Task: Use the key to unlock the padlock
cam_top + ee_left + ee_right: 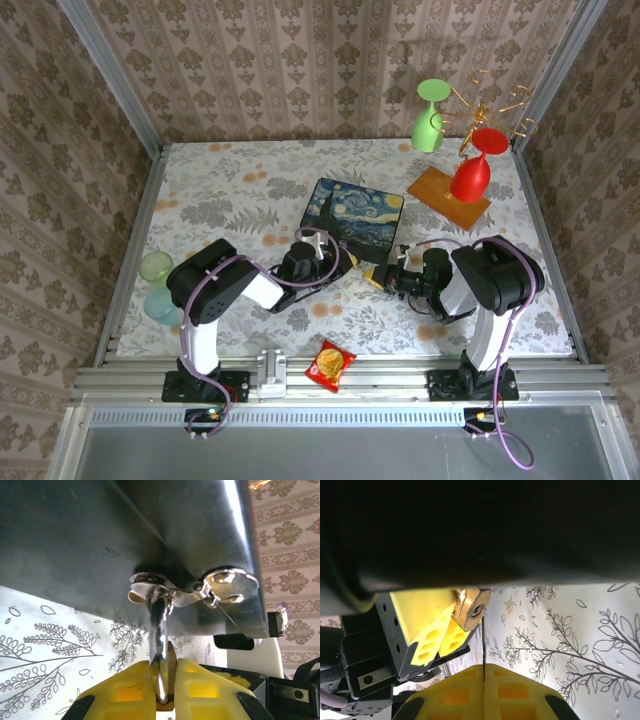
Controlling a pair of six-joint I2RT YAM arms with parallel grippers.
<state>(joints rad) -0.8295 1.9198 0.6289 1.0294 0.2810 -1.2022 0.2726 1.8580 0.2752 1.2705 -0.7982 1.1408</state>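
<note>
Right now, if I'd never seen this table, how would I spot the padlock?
Find the painted box in the middle of the table; the padlock hooks through a metal clasp on its side nearest the arms, pinched by the left gripper. It is the small brass block with a round keyhole, unlike the thin dark key pointing at it.

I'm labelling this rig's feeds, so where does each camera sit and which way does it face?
Top external: above and behind the bases, looking down on the table; both arms show.
Left wrist: on the left arm, facing the box; left gripper clamps the padlock.
Right wrist: on the right arm, facing the padlock's keyhole; right gripper pinches the key.
Shared: both wrist views show the padlock held by the left gripper.
</note>
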